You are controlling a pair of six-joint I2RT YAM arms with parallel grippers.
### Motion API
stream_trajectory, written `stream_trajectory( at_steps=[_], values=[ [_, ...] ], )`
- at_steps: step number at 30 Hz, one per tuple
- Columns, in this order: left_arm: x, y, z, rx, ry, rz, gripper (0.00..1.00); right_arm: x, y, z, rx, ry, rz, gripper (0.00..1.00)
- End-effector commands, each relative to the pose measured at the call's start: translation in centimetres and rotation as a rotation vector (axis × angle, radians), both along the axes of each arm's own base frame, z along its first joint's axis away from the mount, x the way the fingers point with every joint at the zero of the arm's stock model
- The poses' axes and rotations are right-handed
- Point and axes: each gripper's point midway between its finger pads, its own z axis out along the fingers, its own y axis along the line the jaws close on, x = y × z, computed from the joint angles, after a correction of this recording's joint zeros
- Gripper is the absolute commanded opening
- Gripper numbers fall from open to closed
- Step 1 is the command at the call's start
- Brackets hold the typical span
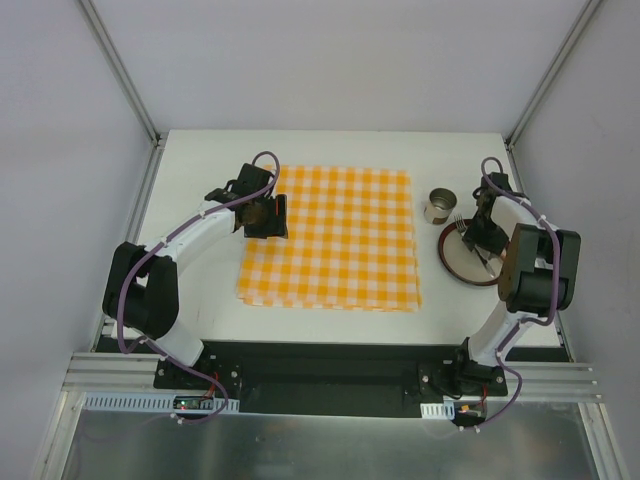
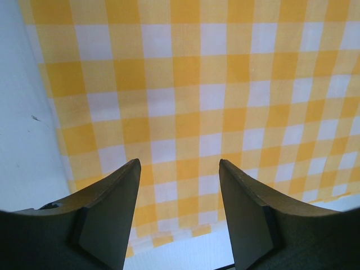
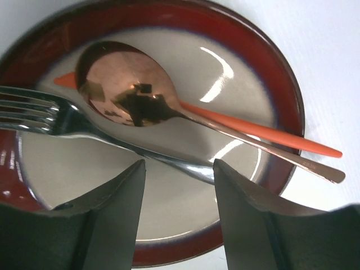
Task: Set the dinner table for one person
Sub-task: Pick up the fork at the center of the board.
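The white dinner table (image 1: 330, 150) carries an orange-and-white checked cloth (image 1: 335, 240) in its middle. My left gripper (image 1: 268, 216) hovers over the cloth's left edge; in the left wrist view it (image 2: 179, 169) is open, with only cloth (image 2: 214, 84) below it. At the right, a red-rimmed plate (image 1: 456, 262) holds cutlery. My right gripper (image 1: 480, 236) hangs just above it. In the right wrist view it (image 3: 179, 169) is open over the plate (image 3: 264, 62), and the silver fork (image 3: 56, 115) runs its handle across the fingertip gap. A copper spoon (image 3: 129, 84) and an orange stick (image 3: 264, 132) lie there too.
A small metal cup (image 1: 440, 206) stands on the table just behind the plate, right of the cloth. Frame posts rise at the table's two far corners. White walls close in on both sides.
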Motion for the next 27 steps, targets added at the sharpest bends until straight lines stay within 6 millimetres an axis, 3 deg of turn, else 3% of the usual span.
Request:
stream_trajectory(
  at_steps=[1, 12, 16, 27],
  values=[
    [0.9, 0.0, 1.3, -0.017, -0.039, -0.011, 0.58, 0.7, 1.1, -1.0, 0.076, 0.026, 0.060, 0.55],
    [0.9, 0.1, 2.0, -0.023, -0.054, -0.009, 0.58, 1.6, 1.6, -2.0, 0.121, 0.063, 0.086, 0.52],
    [0.8, 0.1, 1.9, -0.023, -0.053, -0.008, 0.58, 1.3, 2.0, -2.0, 0.140, 0.059, 0.090, 0.28],
    [0.8, -0.1, 2.3, -0.036, -0.060, -0.011, 0.58, -0.3, 2.4, -2.0, 0.149, 0.060, 0.071, 0.25]
  ],
)
